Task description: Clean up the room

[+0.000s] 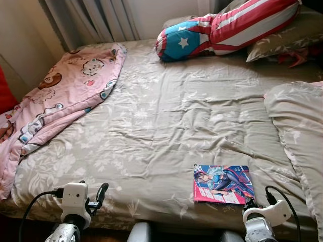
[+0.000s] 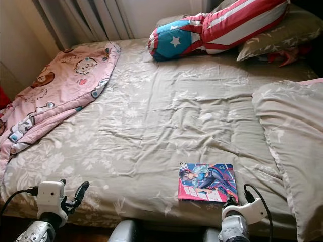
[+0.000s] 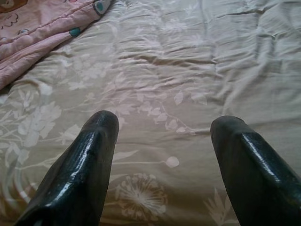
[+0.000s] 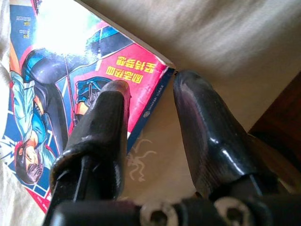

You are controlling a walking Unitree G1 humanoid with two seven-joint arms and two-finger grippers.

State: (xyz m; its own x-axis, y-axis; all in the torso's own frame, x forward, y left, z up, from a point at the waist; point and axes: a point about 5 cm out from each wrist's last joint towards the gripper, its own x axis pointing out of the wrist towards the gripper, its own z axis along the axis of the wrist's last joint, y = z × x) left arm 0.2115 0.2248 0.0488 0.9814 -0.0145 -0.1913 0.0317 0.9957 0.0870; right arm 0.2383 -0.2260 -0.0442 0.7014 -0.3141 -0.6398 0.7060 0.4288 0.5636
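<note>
— Location of the comic book [image 1: 222, 183]?

— Found flat on the bed [image 1: 166, 131], cover up, close to the foot edge and toward the robot's right. Landmark taken as that book throughout.

— Right gripper [image 4: 148, 92]?

— Seen at the book's near right corner, fingers [image 4: 101, 127] parted with a clear gap, one lying over the red cover edge, the other over the beige sheet just beside the corner. Not clamped on anything; actual contact with the cover could not be judged.

— Left gripper [image 3: 164, 136]?

— Well apart from the book, on the robot's left, hovering at the same foot edge. Fingers spread wide, only floral sheet between them, holding nothing.

— Other items noted?

— Pink cartoon blanket [image 1: 60, 96] bunched far left of the book, spilling off the bed's side. Star-and-stripe cushion [image 1: 222, 27] far beyond the book at the head end, leaning on a beige pillow [image 1: 287, 38]. Folded duvet [image 1: 298, 131] to the book's right, near but apart. Curtain [image 1: 96, 20] behind the blanket.
</note>
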